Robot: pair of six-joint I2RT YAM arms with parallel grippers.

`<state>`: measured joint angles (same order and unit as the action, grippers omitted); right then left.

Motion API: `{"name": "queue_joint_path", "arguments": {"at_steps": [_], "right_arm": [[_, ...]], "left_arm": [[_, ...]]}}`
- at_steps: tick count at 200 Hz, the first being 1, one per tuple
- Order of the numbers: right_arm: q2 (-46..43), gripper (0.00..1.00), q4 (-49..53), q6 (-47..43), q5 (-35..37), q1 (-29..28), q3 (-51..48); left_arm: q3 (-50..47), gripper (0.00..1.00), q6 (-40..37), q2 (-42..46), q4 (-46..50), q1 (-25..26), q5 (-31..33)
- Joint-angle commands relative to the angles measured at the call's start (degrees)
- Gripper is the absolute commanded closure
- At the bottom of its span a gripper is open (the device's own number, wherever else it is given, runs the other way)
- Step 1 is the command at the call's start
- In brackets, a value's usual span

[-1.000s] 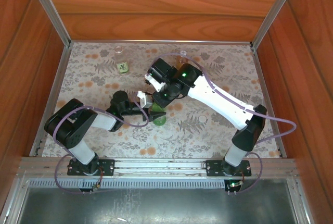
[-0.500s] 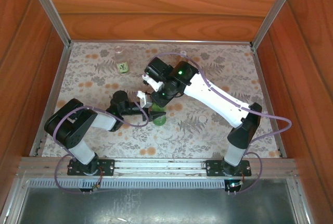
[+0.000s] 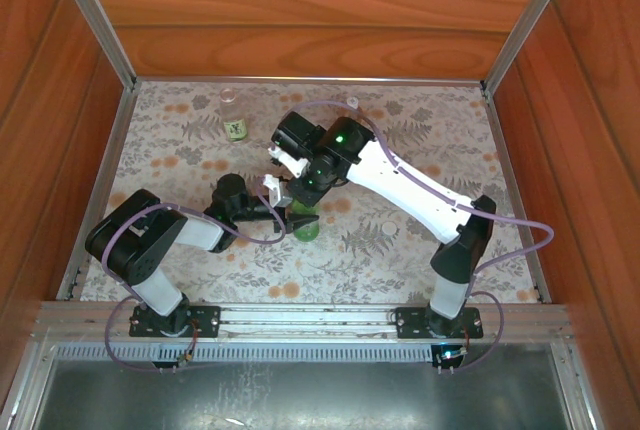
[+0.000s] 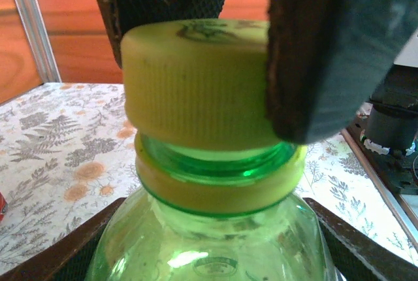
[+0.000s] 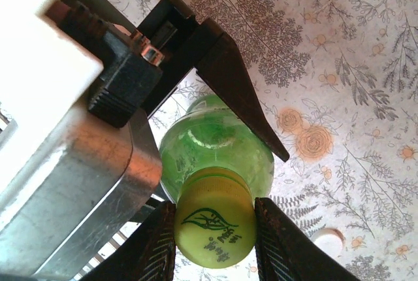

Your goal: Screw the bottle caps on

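Right wrist view: the right gripper [image 5: 214, 238] has its jaws clenched on either side of the yellow-green cap [image 5: 214, 223], which sits on the neck of the green bottle [image 5: 215, 147]. In the top external view, the left gripper [image 3: 287, 213] comes in from the left, its jaws grasping the bottle's body. The bottle stands upright on the surface [image 3: 180, 165] near the middle.

Left wrist view: bare green thread shows between the cap's lower edge and the collar ring, so the cap is judged engaged but not seated.

Step in hand: screwing down the first cap.

Next move calls for turning the right wrist with light downward pressure while the left holds the bottle against rotation.

Outstanding: a clear labelled bottle [image 3: 234, 122] stands near the far edge and a pale cap [image 3: 390, 228] lies loose to the right.
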<state>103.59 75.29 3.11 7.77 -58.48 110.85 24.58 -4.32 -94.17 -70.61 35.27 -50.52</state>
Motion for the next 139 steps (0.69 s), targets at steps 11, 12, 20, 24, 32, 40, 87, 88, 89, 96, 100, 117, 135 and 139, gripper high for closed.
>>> {"name": "queue_joint_path", "arguments": {"at_steps": [11,12,20,24,32,40,87,88,89,96,100,117,135,139], "right_arm": [[3.42,0.66,4.50,-1.36,-0.71,-1.20,1.29],[3.44,0.66,4.55,-1.36,-0.68,-1.24,1.29],[3.88,0.66,5.14,-1.36,-0.62,-1.20,1.89],[4.12,0.66,5.49,-1.36,-0.37,-1.22,2.27],[4.48,0.67,6.11,-1.36,-0.13,-1.26,3.06],[4.96,0.68,6.91,-1.38,0.08,-1.25,3.98],[3.46,0.67,4.29,-0.12,-0.92,-1.26,1.35],[3.46,0.67,4.23,-0.03,-0.92,-1.27,1.24],[3.37,0.67,4.15,-0.04,-0.92,-1.24,1.18],[2.99,0.65,3.70,0.41,-0.82,-1.20,0.82],[2.82,0.64,3.44,0.48,-0.77,-1.20,0.61],[1.99,0.60,2.94,0.90,-0.42,-1.24,0.53],[1.29,0.55,2.77,1.10,0.08,-1.24,0.51],[1.13,0.55,2.70,1.10,0.14,-1.21,0.42]], "left_arm": [[-0.48,0.34,-1.50,-1.11,3.57,-0.45,-0.67],[-0.49,0.34,-1.54,-1.11,3.56,-0.46,-0.65],[-0.38,0.34,-1.57,-1.22,3.55,-0.46,-0.68],[-0.38,0.34,-1.53,-1.26,3.56,-0.46,-0.71],[-0.30,0.34,-1.55,-1.35,3.55,-0.41,-0.76],[-0.30,0.34,-1.55,-1.39,3.59,-0.45,-0.74],[-0.58,0.35,-1.63,-1.24,3.55,-0.46,-0.69],[-0.54,0.34,-1.64,-1.22,3.59,-0.46,-0.70],[-0.52,0.34,-1.65,-1.20,3.57,-0.46,-0.67],[-0.58,0.34,-1.53,-1.20,3.55,-0.45,-0.68],[-0.54,0.34,-1.57,-1.21,3.56,-0.41,-0.65],[-0.56,0.34,-1.49,-1.26,3.56,-0.46,-0.65],[-0.54,0.34,-1.53,-1.10,3.56,-0.41,-0.65],[-0.60,0.34,-1.49,-1.12,3.55,-0.45,-0.66]]}}
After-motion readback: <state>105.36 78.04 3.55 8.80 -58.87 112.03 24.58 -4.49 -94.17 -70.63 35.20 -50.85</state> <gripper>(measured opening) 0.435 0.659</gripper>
